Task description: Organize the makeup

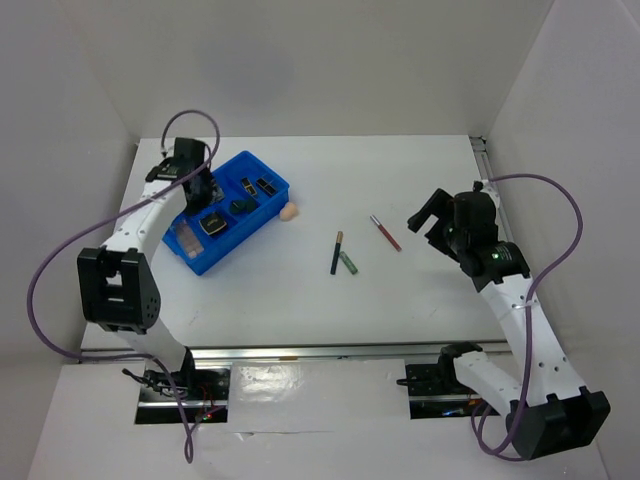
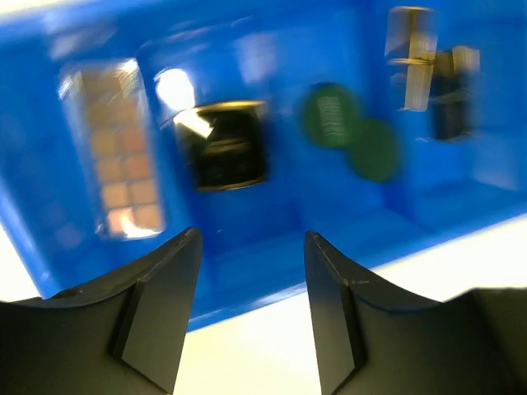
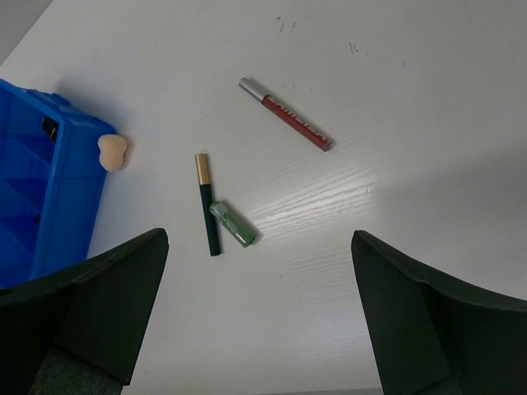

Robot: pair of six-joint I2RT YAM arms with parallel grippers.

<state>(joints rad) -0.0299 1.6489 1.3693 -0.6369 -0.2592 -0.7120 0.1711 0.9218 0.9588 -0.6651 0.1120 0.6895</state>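
Note:
The blue tray [image 1: 262,213] at the left holds an eyeshadow palette [image 2: 123,160], a square compact [image 2: 222,146], two dark round compacts [image 2: 329,115] and black-gold lipstick tubes [image 2: 416,58]. My left gripper [image 1: 198,190] hovers over the tray, open and empty; the left wrist view [image 2: 252,239] is blurred. On the table lie a beige sponge [image 1: 289,212] beside the tray, a dark pencil with a gold end [image 1: 337,252], a short green tube [image 1: 348,262] and a red pencil [image 1: 385,232]. My right gripper [image 1: 428,218] is open and empty, raised to the right of the red pencil [image 3: 285,113].
White walls close in the table on the left, back and right. The right wrist view shows the sponge [image 3: 112,151] touching the tray's corner [image 3: 78,177], with the dark pencil [image 3: 207,204] and green tube [image 3: 232,224] side by side.

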